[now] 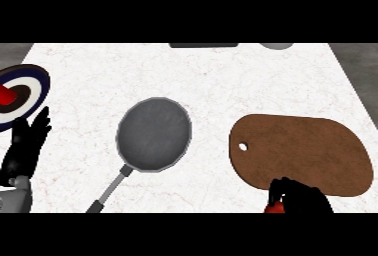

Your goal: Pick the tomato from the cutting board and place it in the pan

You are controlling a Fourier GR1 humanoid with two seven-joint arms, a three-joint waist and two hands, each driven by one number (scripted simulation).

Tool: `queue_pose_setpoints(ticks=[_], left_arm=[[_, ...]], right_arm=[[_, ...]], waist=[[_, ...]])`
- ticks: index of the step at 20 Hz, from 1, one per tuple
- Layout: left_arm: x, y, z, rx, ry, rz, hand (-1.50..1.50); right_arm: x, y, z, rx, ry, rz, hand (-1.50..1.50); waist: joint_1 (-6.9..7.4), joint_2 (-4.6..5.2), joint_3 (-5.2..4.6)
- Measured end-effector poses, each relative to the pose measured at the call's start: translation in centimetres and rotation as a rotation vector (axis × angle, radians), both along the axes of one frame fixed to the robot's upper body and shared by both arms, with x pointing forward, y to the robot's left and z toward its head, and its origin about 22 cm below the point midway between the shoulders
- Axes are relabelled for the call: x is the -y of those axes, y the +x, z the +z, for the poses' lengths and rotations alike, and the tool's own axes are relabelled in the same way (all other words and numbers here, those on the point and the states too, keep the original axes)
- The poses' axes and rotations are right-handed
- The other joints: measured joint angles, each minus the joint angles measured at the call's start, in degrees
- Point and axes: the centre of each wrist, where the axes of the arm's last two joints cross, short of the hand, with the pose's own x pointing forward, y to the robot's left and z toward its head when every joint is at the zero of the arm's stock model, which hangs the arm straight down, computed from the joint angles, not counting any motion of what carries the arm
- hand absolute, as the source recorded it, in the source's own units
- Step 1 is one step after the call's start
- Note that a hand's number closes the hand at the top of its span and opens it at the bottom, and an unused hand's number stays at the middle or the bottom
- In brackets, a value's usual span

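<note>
Here right hand [304,199] clasps tomato [275,208] beside board [310,150] edge.

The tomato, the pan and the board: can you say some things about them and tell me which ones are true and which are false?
1. The pan sits left of the cutting board. True.
2. The tomato lies in the middle of the cutting board. False: the right hand is curled round it at the board's near edge.
3. The pan's handle points toward the cutting board. False: it points to the lower left, away from the board.
4. The left hand is open, fingers up, at the view's left edge. True.
5. The cutting board has a small hole near its left end. True.
</note>
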Motion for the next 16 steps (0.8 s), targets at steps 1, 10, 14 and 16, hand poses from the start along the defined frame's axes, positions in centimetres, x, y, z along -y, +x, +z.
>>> queue_pose_setpoints(ticks=[1,10,14,16], left_arm=[[-0.2,-0.1,0.0,-0.001,-0.004,-0.001,0.0],[-0.2,0.3,-0.3,0.011,0.0,-0.016,0.0],[0.3,0.3,-0.3,0.007,0.001,-0.025,0.0],[0.4,0.7,0.0,0.01,0.005,-0.029,0.0]], right_arm=[[-0.3,-0.3,0.8,0.068,0.012,0.015,1.5],[-4.9,-1.9,5.1,0.35,0.132,0.114,1.5],[-8.0,-0.1,5.9,0.381,0.195,0.111,1.5],[-9.3,1.4,6.2,0.387,0.23,0.106,1.5]], waist=[[0.01,-0.05,0.0],[0.88,0.29,-0.01],[1.38,0.41,0.0],[1.62,0.51,-0.01]])
